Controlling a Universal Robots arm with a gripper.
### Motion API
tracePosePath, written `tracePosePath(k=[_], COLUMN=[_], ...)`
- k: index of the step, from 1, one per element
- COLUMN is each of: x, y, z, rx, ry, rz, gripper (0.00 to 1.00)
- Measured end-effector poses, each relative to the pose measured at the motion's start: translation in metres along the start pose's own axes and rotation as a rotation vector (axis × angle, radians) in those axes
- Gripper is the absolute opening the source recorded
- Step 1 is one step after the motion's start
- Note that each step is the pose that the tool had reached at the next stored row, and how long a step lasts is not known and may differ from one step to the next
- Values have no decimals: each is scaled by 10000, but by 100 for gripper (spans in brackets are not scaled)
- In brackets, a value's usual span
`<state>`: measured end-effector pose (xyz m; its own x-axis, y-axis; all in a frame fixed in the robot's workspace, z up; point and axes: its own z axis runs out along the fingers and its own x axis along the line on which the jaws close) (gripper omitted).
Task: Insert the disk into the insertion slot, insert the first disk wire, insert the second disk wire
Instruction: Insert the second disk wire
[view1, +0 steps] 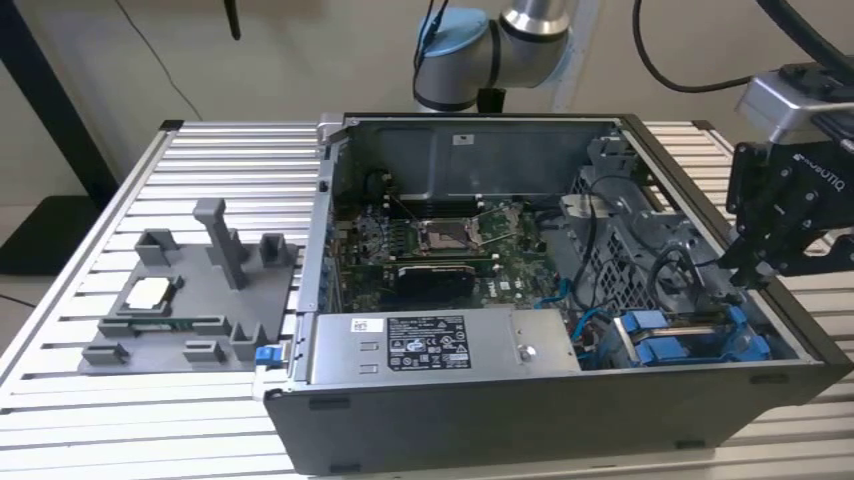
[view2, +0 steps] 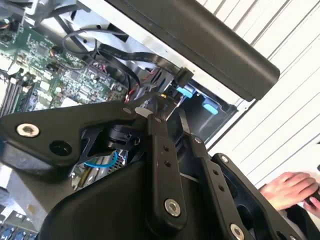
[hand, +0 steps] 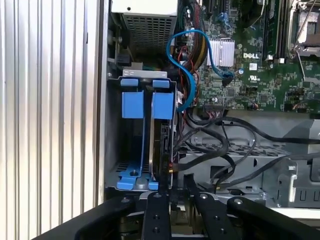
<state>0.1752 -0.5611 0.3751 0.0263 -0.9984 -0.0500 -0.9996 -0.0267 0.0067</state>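
Outside, the exterior view has the gripper over the near corner of the open computer case, at the exterior view's right. In the second wrist view its fingers sit close together; whether they grip anything, I cannot tell. In the first wrist view the disk sits inside the insertion slot.

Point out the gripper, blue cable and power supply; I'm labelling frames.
gripper (hand: 176, 182), first wrist view, its front end.
blue cable (hand: 169, 50), first wrist view, loop's bend.
power supply (view1: 407, 345), exterior view, its label.
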Motion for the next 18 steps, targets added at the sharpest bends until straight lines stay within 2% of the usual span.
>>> tracePosePath(k=[3, 6, 8, 12, 14, 15, 18], x=[1, 20, 68, 191, 215, 224, 243], y=[-39, -82, -95, -97, -100, -103, -117], z=[-4, -5, -8, -14, -11, -6, 2], rx=[10, 16, 17, 20, 23, 25, 37], ry=[-374, -619, -717, -827, -881, -987, -1458], rz=[-7, -9, -11, -10, -12, -13, -17], gripper=[27, 27, 27, 27, 27, 27, 27])
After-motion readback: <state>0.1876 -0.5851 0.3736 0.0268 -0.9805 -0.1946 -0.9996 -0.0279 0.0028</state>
